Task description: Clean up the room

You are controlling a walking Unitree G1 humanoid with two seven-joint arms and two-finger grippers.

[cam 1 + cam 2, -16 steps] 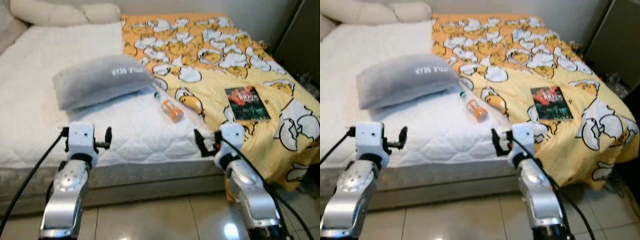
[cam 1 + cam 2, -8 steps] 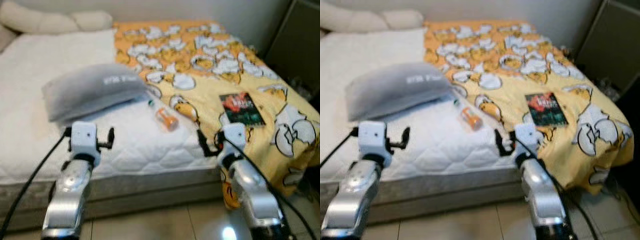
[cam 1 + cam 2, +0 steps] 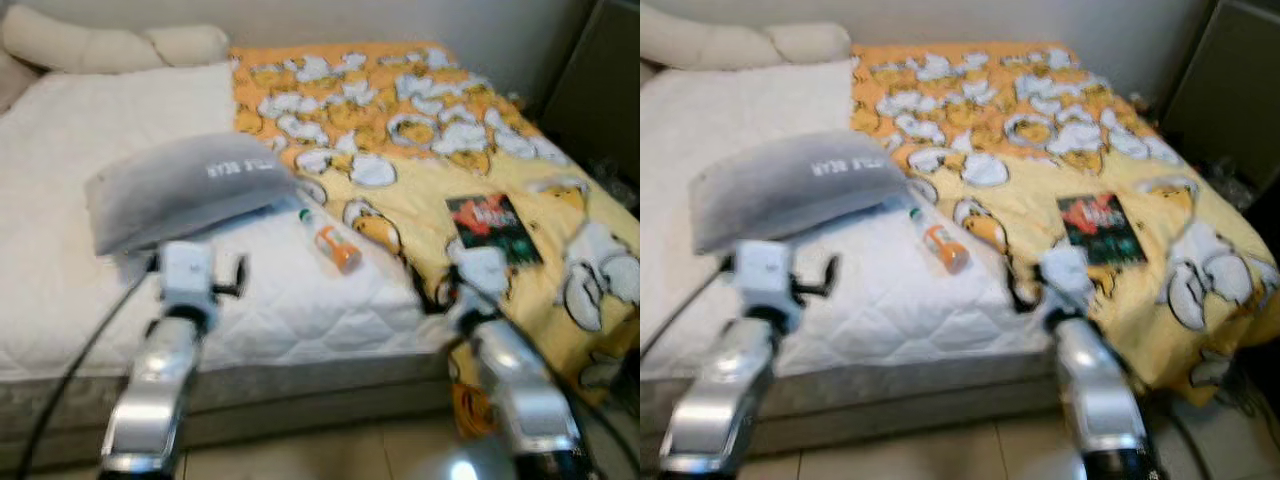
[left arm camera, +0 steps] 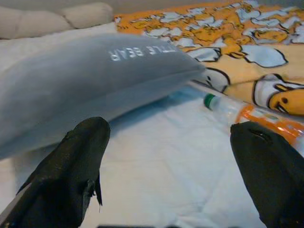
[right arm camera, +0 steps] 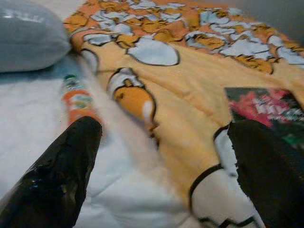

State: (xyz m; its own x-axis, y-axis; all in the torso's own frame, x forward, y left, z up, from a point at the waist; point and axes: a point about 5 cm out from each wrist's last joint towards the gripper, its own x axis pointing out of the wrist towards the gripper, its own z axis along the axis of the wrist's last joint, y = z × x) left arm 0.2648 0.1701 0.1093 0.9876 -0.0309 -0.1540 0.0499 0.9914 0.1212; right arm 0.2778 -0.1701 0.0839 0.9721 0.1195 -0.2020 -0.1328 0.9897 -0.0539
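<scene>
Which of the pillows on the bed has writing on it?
The grey pillow, lying nearest the robot beside the bottle, bears white lettering. The cream pillows at the head of the bed are plain.

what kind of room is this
Most likely a bedroom: a bed with a white quilted mattress, a grey pillow and a yellow cartoon-print blanket spread over it.

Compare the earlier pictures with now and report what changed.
Both arms reached further over the bed: left tool toward the grey pillow, right tool at the blanket's edge. Both open, holding nothing. Pillow, bottle and book lie unmoved.
</scene>
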